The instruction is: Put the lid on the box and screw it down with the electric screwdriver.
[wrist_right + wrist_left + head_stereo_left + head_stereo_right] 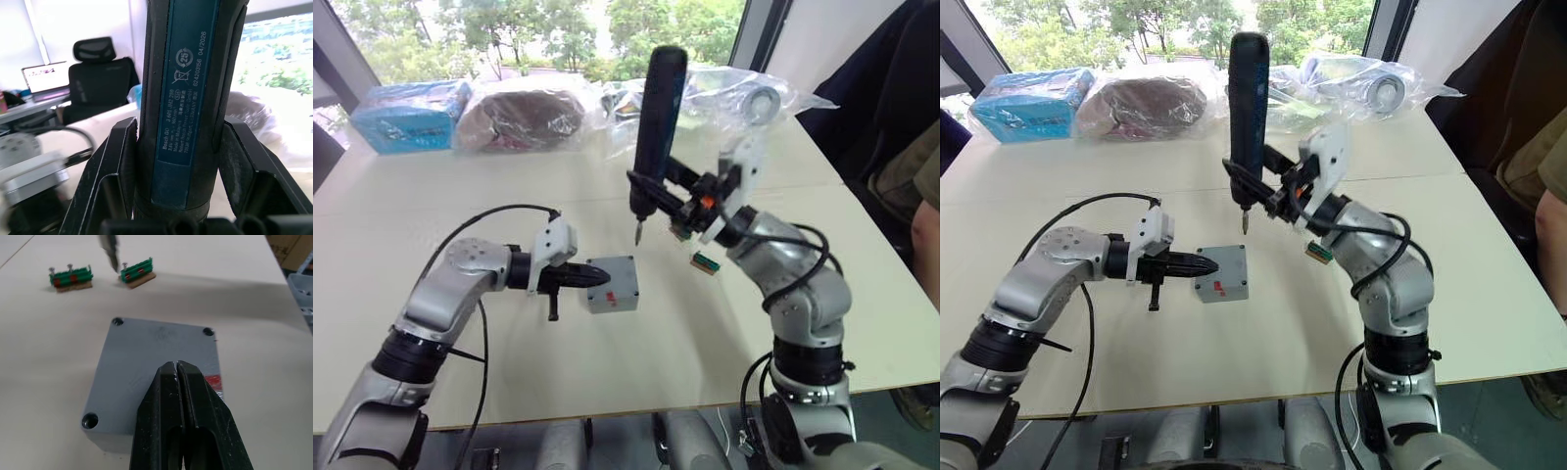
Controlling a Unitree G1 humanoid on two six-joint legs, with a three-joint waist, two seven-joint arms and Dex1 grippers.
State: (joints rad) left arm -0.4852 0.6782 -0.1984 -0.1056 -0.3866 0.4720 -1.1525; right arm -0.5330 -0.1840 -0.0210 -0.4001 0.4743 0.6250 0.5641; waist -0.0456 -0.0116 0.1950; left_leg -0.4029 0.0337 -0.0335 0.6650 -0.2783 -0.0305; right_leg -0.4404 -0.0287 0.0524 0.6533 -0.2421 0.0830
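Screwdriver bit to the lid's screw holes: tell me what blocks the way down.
Nothing visible blocks it. The electric screwdriver, held upright in the right gripper, hangs with its bit above bare table just behind the lid. The left gripper, fingers shut, rests on the lid's left part, leaving three visible corner holes uncovered.

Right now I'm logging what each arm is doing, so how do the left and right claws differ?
The left claw is shut and empty, its tips resting on the lid; the right claw is clamped around the screwdriver. The left claw lies low and roughly level over the table; the right claw is raised, holding the screwdriver upright, bit down. Both have two black fingers.
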